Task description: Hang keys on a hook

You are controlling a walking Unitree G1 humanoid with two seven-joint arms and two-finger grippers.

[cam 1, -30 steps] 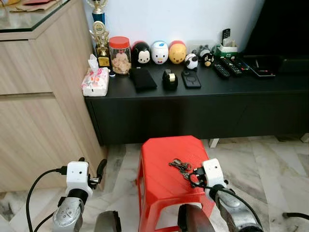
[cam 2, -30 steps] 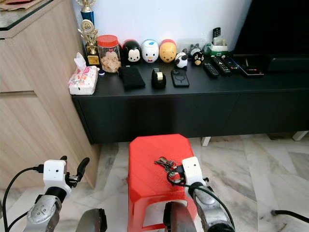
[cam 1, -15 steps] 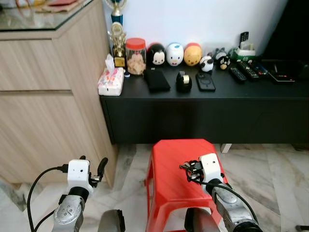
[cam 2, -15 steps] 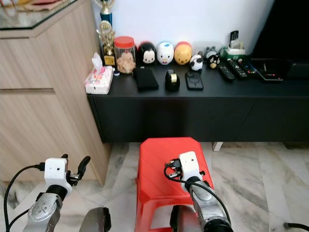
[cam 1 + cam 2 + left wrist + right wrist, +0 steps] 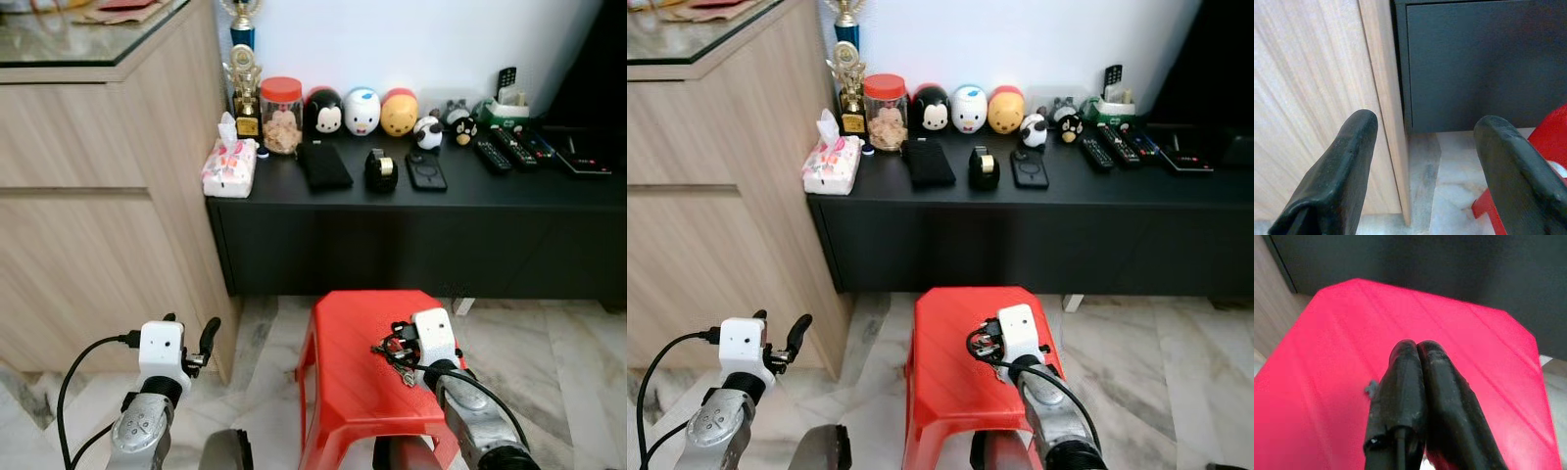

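Note:
A bunch of metal keys (image 5: pixel 390 351) lies under the tips of my right gripper (image 5: pixel 400 343), on the top of a red plastic stool (image 5: pixel 358 397). In the right wrist view the two black fingers (image 5: pixel 1415 377) are pressed together over the stool (image 5: pixel 1327 347), and a small grey piece of the keys (image 5: pixel 1370 389) sticks out beside them. My left gripper (image 5: pixel 188 328) is held low at the left, near the wooden cabinet. It is open, and nothing lies between its fingers (image 5: pixel 1347 161).
A low black console (image 5: pixel 411 211) stands ahead. On it are round toy figures, a jar, a trophy, a tissue pack, a tape dispenser and remotes. A tall wooden cabinet (image 5: pixel 88 196) is at the left. Marble floor (image 5: pixel 568 343) lies around the stool.
The keys lay flat on the stool ahead of the right gripper a second ago. Now they still lie on the stool, under its shut fingertips. The camera has shifted, so the console sits further right.

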